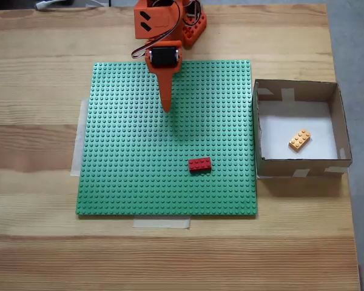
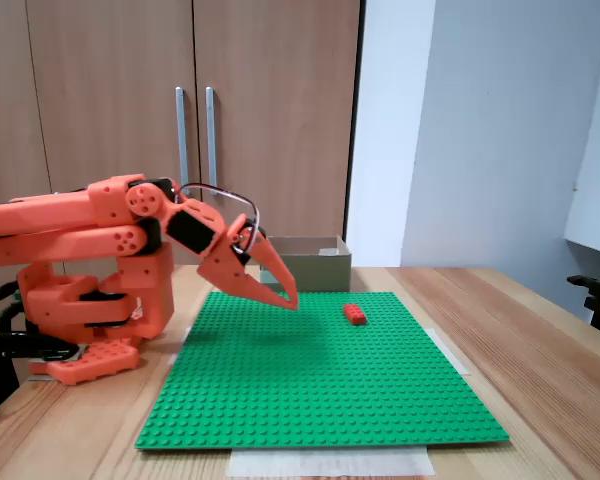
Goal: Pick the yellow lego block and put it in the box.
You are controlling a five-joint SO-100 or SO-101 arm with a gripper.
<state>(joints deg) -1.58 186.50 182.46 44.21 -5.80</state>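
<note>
The yellow lego block (image 1: 299, 140) lies tilted on the white bottom inside the box (image 1: 297, 173), which stands to the right of the green baseplate in a fixed view. From the side the box (image 2: 310, 267) stands behind the plate and its walls hide the block. My orange gripper (image 1: 167, 108) hangs over the upper middle of the baseplate, far from the box, with its fingers together and nothing between them. In the side view the gripper (image 2: 290, 301) points down and right, just above the plate.
A red lego brick (image 1: 199, 164) sits on the green baseplate (image 1: 127, 182), seen from the side as well (image 2: 355, 313). The arm's orange base (image 2: 90, 310) stands at the plate's far edge. Wooden table surrounds the plate; tape holds its edges.
</note>
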